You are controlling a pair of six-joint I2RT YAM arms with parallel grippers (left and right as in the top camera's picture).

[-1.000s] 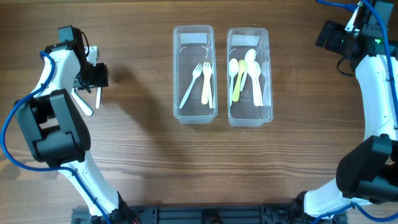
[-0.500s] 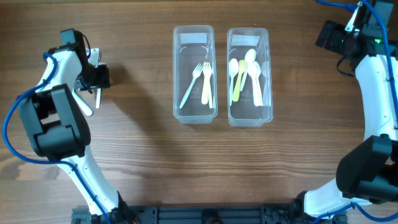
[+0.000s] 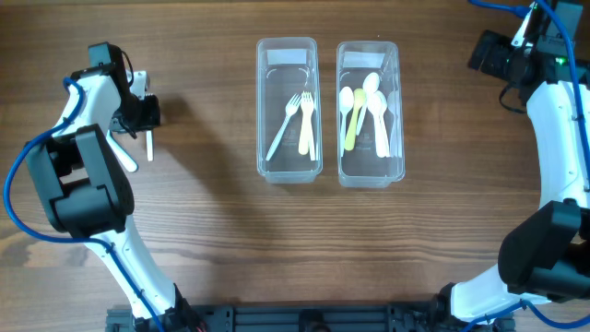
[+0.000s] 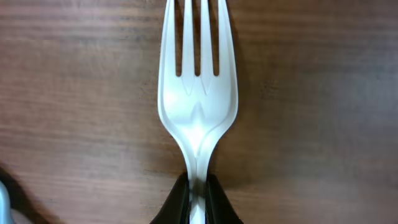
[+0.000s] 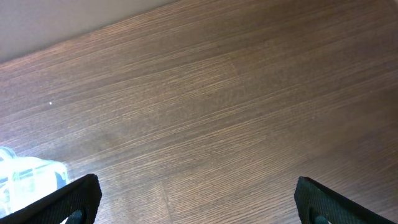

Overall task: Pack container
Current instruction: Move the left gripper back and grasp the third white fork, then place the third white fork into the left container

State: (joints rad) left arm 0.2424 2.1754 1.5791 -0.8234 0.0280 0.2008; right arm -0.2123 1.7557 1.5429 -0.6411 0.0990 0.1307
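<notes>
The white plastic fork (image 4: 198,112) looks light, thin and a little springy, and its smooth surface would probably slip in a loose pinch. The narrow neck just below the tines is a sound place to hold it, and that is where it is held. The left end effector (image 4: 198,194) is closed narrow on that neck, with one dark finger (image 4: 177,202) on each side. The tines point away from the wrist, just above the tabletop (image 4: 323,124).

Seen from overhead, the fork sits well apart from the box of forks (image 3: 261,120), out on its left-arm side. The left arm is folded close, with its wrist turned down over the wood.

The right end effector (image 5: 199,193) is spread wide and holds nothing. It is raised far off beyond the opposite side of that box.
</notes>
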